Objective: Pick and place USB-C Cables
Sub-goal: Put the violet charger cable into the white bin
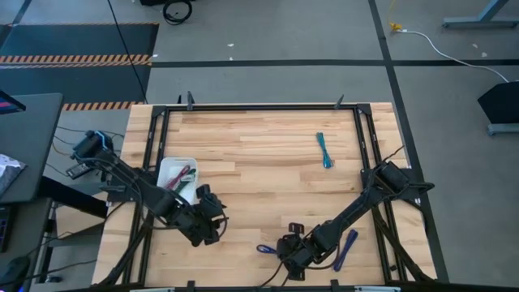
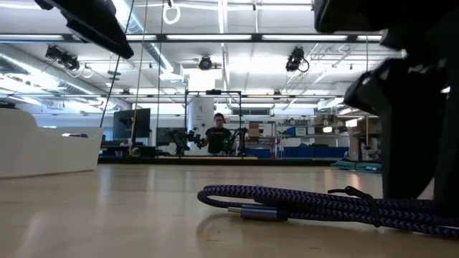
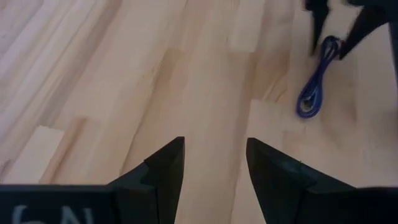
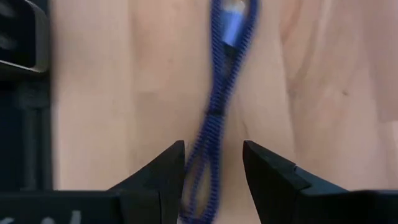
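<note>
Pale wood planks make up the table top (image 1: pixel 259 162), framed by a black rail along its edges; the middle is broad bare wood. In the high view the teal USB-C cable (image 1: pixel 324 150) lies alone toward the far right, well apart from both arms. The small white rectangular tray (image 1: pixel 172 173) sits near the left edge with a dark red cable (image 1: pixel 182 177) in it. The left gripper (image 1: pixel 212 228) is just beside the tray's near corner, over bare wood. The right gripper (image 1: pixel 285 247) is close to the near edge, at a blue braided cable (image 1: pixel 265 248); a purple cable (image 1: pixel 347 246) lies beside the right arm, partly under it. The fingers are too small here to judge.

In the low view the blue braided cable (image 2: pixel 323 206) lies flat on the wood in front, its right end cut off behind a dark arm part. The tray (image 2: pixel 43 147) stands at left, and a person shows far off in the room.

In the left wrist view the left gripper (image 3: pixel 214 163) is spread over bare planks, nothing between its fingers. The blue cable (image 3: pixel 317 87) lies well ahead, near the other arm's finger tips.

In the right wrist view the right gripper (image 4: pixel 213 165) is spread, with the blue cable (image 4: pixel 217 93) running lengthwise into the gap between its fingers; whether it touches them cannot be told, as the cable is blurred.
</note>
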